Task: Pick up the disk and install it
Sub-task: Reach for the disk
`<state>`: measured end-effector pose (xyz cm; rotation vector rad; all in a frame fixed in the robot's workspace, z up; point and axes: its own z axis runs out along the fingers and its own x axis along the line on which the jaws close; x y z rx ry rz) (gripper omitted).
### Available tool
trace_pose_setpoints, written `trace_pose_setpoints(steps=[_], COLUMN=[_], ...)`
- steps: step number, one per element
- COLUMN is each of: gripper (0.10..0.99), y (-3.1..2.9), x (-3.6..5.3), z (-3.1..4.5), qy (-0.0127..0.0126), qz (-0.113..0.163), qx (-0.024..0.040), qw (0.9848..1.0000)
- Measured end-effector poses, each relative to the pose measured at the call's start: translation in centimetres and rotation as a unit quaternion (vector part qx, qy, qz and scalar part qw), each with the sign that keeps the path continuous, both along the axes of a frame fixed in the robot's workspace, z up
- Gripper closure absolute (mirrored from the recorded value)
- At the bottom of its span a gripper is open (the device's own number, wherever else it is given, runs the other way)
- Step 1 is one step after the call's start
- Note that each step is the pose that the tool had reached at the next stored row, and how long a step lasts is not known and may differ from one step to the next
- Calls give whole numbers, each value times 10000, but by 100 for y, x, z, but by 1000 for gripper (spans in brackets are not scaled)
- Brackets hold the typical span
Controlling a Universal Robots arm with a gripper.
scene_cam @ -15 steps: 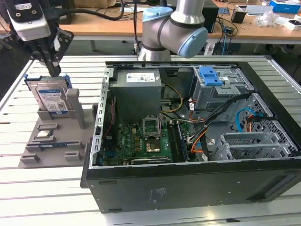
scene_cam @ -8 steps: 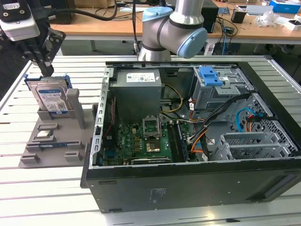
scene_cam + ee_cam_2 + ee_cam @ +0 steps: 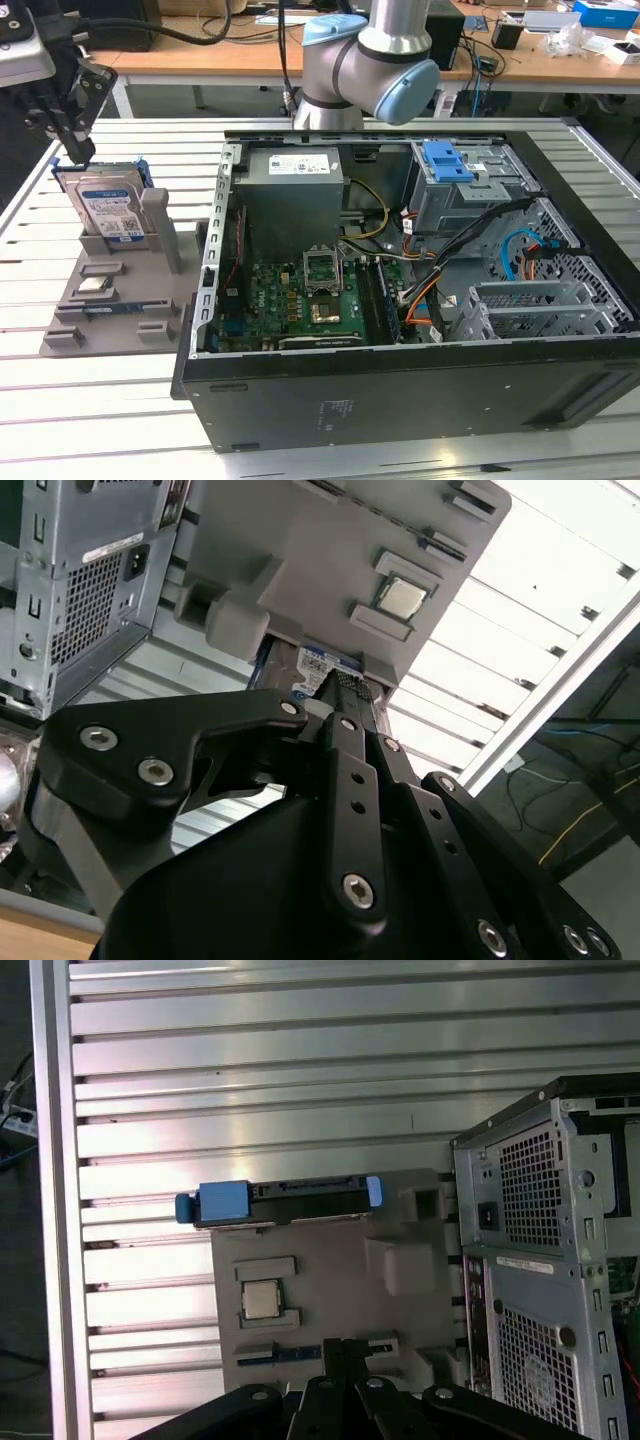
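**Fingers (image 3: pixel 346 692) closed on nothing, just above the standing disk (image 3: pixel 108 212)**

Fingers meet tip to tip in both wrist views, with nothing between them. In the exterior view they hang at the disk's upper corner on that view's left. Whether they touch it cannot be told.

Much of the disk is hidden. In the second wrist view the fingers cover it except for a sliver of white-and-blue label. In the exterior view its lower part sits behind the posts of a grey holder (image 3: pixel 120 300). With that part sunk out of sight, I cannot tell whether its long axis stands upright or lies level. The robot arm (image 3: pixel 370 60) is cut off by the frame's upper edge.

The disk stands on edge in the holder's rear slot, faces vertical and label turned toward the exterior camera. Its upper edge, framed in blue, runs across that view toward the open computer case (image 3: pixel 400 400) just beside the holder. A small square chip (image 3: pixel 93 285) lies flat on the holder, nearer the exterior camera than the disk. Both holder and case rest on the slatted metal worktop (image 3: pixel 100 420).
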<state>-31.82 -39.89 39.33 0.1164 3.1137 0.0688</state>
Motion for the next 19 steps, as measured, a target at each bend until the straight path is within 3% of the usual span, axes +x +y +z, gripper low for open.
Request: trace_pose_setpoints(steps=[3,11,19], gripper=[980,980,980], y=[0,8,69], x=[-131,-317,-466], z=[0,0,0], qy=[0,0,0], qz=[0,0,0], qx=[0,0,0], qw=[10000,10000,10000])
